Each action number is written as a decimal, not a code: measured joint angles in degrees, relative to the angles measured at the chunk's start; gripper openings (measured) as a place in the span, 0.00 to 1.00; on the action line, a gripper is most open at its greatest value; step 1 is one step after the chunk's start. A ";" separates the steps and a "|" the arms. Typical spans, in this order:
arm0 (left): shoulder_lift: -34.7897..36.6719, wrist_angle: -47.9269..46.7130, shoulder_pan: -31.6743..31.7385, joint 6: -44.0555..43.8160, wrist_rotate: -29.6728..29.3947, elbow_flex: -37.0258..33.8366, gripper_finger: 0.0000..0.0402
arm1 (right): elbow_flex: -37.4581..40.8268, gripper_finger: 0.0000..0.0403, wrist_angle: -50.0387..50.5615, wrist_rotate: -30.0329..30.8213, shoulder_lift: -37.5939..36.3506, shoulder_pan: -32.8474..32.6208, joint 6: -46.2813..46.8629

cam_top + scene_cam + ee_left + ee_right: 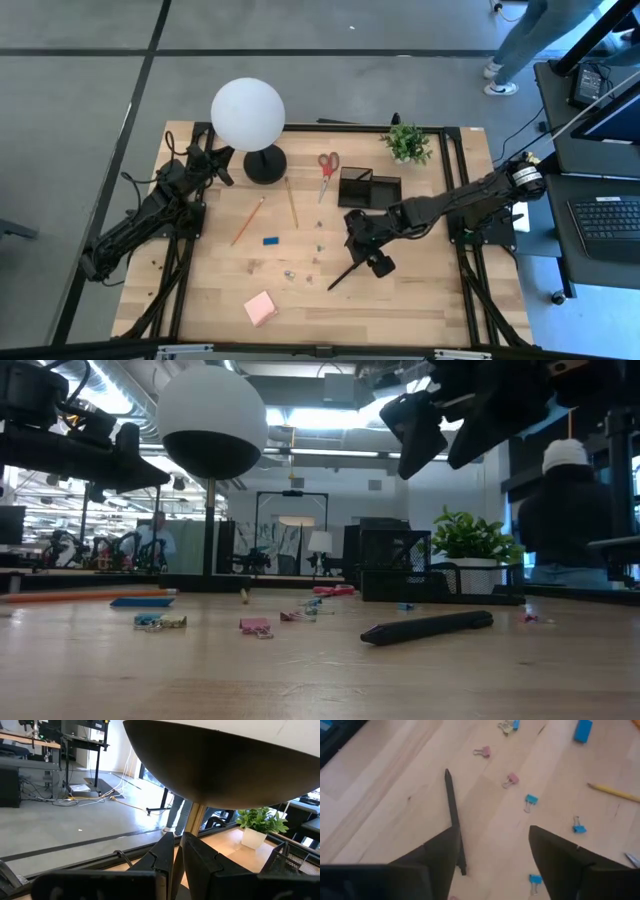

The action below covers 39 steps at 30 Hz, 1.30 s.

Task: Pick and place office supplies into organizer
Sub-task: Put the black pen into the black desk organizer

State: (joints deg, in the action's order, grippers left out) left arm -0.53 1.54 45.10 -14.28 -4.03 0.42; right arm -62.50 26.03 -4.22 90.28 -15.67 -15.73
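Above the table's middle, the right gripper hangs with its jaws apart and nothing between them, over a black pen that lies flat on the wood just beside one finger. Small clips are scattered close by, with the blue eraser and a pencil farther off. The organizer stands near, toward the plant. Picking up the pen looks to be the step in hand; next the jaws must shift over the barrel, drop, and close across it. Beside the lamp, the left gripper waits, jaws together.
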 joint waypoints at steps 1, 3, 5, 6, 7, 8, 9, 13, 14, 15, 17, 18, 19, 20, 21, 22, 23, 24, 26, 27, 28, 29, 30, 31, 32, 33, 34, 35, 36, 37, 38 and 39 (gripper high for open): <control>0.00 0.00 0.00 0.00 0.00 -0.01 0.08 | 0.00 0.64 0.00 0.01 0.04 -0.02 0.06; 0.00 0.02 -0.01 0.00 0.00 -0.01 0.08 | 0.00 0.69 -0.01 0.01 0.04 -0.04 0.54; 0.02 0.01 0.00 0.01 0.00 -0.01 0.08 | 0.00 0.72 -0.05 0.03 0.04 -0.04 0.68; 0.00 0.00 -0.02 0.00 0.00 0.00 0.08 | 0.00 0.73 -0.01 0.03 0.04 -0.04 0.84; 0.02 0.01 -0.02 0.01 0.00 0.00 0.08 | 0.00 0.74 -0.02 0.05 0.04 -0.12 1.89; 0.02 0.00 -0.02 0.00 0.00 0.00 0.08 | 0.00 0.75 -0.05 0.08 0.04 -0.24 2.75; 0.00 0.00 -0.02 0.00 0.00 -0.02 0.08 | 0.00 0.75 -0.03 0.08 0.04 -0.33 3.43; 0.01 0.01 -0.02 0.01 0.00 -0.02 0.08 | 0.00 0.75 -0.03 0.08 0.04 -0.36 3.48; 0.02 0.01 -0.02 0.00 0.00 -0.02 0.08 | 0.00 0.75 -0.03 0.10 0.04 -0.34 3.47; 0.00 0.02 0.00 0.00 0.00 -0.02 0.08 | 0.00 0.75 -0.03 0.10 0.04 -0.32 3.43; 0.01 0.01 -0.01 0.00 0.00 -0.02 0.08 | 0.00 0.75 0.04 0.29 0.04 -0.30 2.91; 0.02 0.02 0.00 0.00 0.00 0.00 0.08 | 0.00 0.75 0.10 0.27 0.06 -0.30 1.79; 0.02 0.02 -0.02 0.00 0.00 -0.02 0.08 | 0.00 0.75 0.17 0.27 0.07 -0.32 0.75; 0.02 0.02 0.00 0.00 0.00 -0.02 0.08 | 0.00 0.75 0.17 0.29 0.07 -0.31 0.02; 0.00 0.02 -0.01 0.00 0.00 0.00 0.08 | 0.00 0.75 0.16 0.26 0.15 -0.35 -0.94; 0.00 0.01 -0.02 0.00 0.00 -0.01 0.08 | 0.00 0.75 0.00 0.26 0.55 -0.35 -1.25; 0.02 0.01 -0.02 0.01 0.00 -0.02 0.08 | 0.00 0.75 -0.16 0.25 1.06 -0.34 -1.38; 0.01 0.01 0.00 0.01 0.00 -0.02 0.08 | 0.01 0.75 0.11 0.25 1.74 -0.34 -1.46; 0.02 0.00 -0.02 0.00 0.00 -0.02 0.08 | 0.02 0.75 -0.14 0.25 3.52 -0.34 -1.44; 0.00 0.02 0.00 0.00 0.00 0.00 0.08 | 0.02 0.75 -0.08 0.25 4.44 -0.38 -1.44; 0.02 0.00 0.00 0.00 0.00 0.00 0.08 | 0.02 0.75 -0.09 0.25 5.35 -0.47 -1.44; 0.02 0.00 -0.01 0.01 0.00 -0.02 0.08 | 0.02 0.75 -0.14 0.25 6.25 -0.64 -1.56; 0.02 0.02 0.00 0.00 0.00 -0.02 0.08 | 0.04 0.75 -0.06 0.27 7.12 -0.80 -2.43; 0.02 0.02 -0.01 0.01 0.00 -0.02 0.08 | 0.04 0.75 -0.07 0.27 7.92 -1.08 -3.00; 0.02 0.00 -0.01 0.00 0.00 -0.01 0.08 | 0.06 0.75 -0.04 0.27 8.62 -1.44 -3.78; 0.02 0.00 0.00 0.00 0.00 -0.01 0.08 | 0.07 0.75 -0.13 0.32 9.34 -1.73 -4.12; 0.01 0.02 -0.01 0.00 0.00 -0.01 0.08 | 0.07 0.75 -0.46 1.10 10.07 -2.01 -4.16; 0.00 0.02 0.00 0.00 0.00 -0.02 0.08 | 0.05 0.75 -0.55 2.27 10.81 -2.35 -4.12; 0.00 0.00 0.00 0.00 0.00 0.00 0.08 | 0.07 0.75 -0.37 3.11 11.60 -2.57 -4.12; 0.01 0.00 -0.01 0.00 0.00 -0.01 0.08 | 0.07 0.75 -0.35 3.55 12.24 -2.70 -4.13; 0.01 0.01 -0.02 0.00 0.00 -0.02 0.08 | 0.07 0.75 -0.38 3.74 12.77 -2.84 -4.11; 0.01 0.02 -0.01 0.00 0.00 -0.02 0.08 | 0.07 0.75 -0.43 3.73 13.39 -2.95 -4.11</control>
State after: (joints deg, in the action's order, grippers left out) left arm -0.52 1.56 45.09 -14.28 -4.03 0.40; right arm -62.43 25.59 -0.49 103.67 -18.62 -19.84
